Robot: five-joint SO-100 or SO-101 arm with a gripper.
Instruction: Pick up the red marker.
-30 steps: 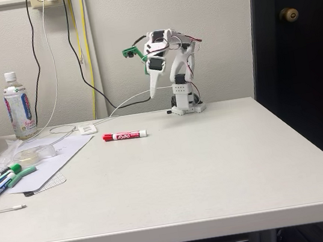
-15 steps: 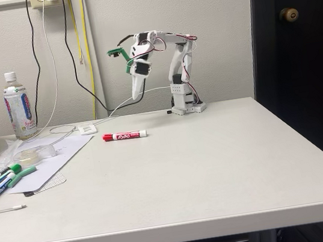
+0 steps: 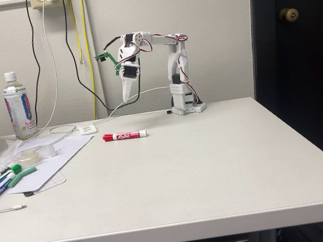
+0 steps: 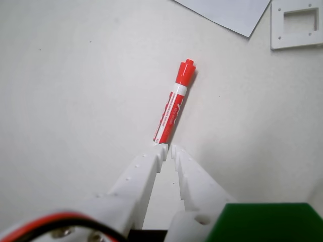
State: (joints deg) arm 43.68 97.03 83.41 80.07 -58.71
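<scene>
Gripper [image 3: 126, 97] has swung further toward the left of the fixed view over the last second, with the arm [image 3: 169, 53] stretching out from its base so the white fingers now hang above and a bit behind the red marker [image 3: 125, 135], well clear of the table [image 3: 217, 167]. The marker hasn't budged; it lies flat in the middle-left of the fixed view, cap to the left. So the reach is lining up nicely, but the descent isn't done yet, and nothing is grabbed.

From the wrist view, the jaws look nearly pressed together, just a thin slit between the two white fingers [image 4: 144, 169], pinching nothing. They'd probably need to spread before coming down over the barrel. The marker [image 4: 172, 108] sits dead ahead of the tips in the centre of the frame, cap pointing to the top.

Material-wise: the marker is a slim, smooth plastic cylinder, white barrel with a red label and a stubby ribbed-looking red cap. It's round, so it could roll if nudged. The fingers are matte printed plastic with small notches along the inner edges. The tabletop is plain matte off-white.
</scene>
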